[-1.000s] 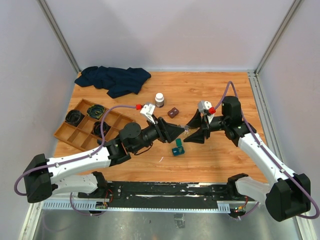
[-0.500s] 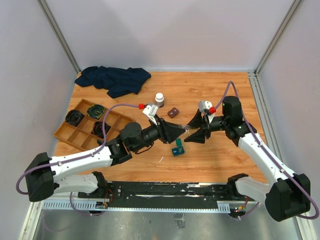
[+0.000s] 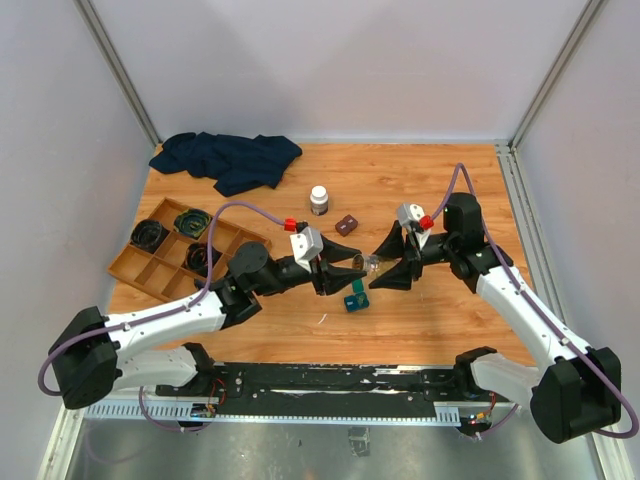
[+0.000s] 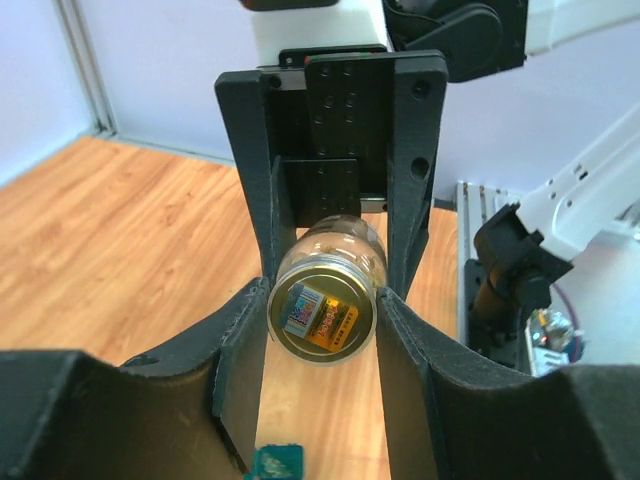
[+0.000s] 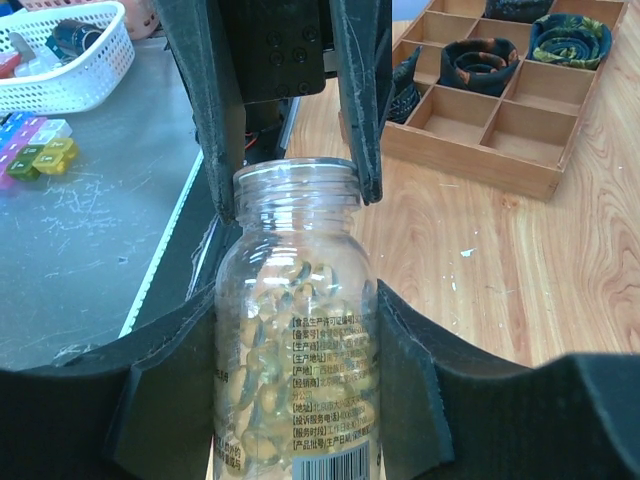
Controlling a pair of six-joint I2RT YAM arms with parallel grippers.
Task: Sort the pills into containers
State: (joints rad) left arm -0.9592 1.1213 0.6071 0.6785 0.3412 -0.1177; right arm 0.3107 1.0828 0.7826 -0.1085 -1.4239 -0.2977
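Note:
A clear bottle [image 5: 295, 340] full of yellow gel pills is held level over the middle of the table [image 3: 440, 180], with my right gripper [image 5: 295, 335] shut on its body. In the top view that bottle [image 3: 372, 263] bridges both arms. My left gripper [image 4: 322, 320] is shut on its gold cap [image 4: 322, 318], which bears a coloured sticker; its fingers [image 5: 355, 120] flank the bottle's neck in the right wrist view. The small teal container [image 3: 355, 297] lies on the wood just below the two grippers, and its corner [image 4: 275, 462] peeks in at the bottom of the left wrist view.
A wooden compartment tray [image 3: 130, 268] holding dark rolled items sits at the left. A small white bottle [image 3: 319, 199] and a brown block [image 3: 346, 225] stand behind the grippers. Dark blue cloth [image 3: 228, 158] lies at the back left. A white basket [image 5: 60, 70] sits off the table.
My left gripper has rolled about its axis, stayed close to the right gripper and closed its fingers on the bottle's cap. The right arm has held still with the bottle.

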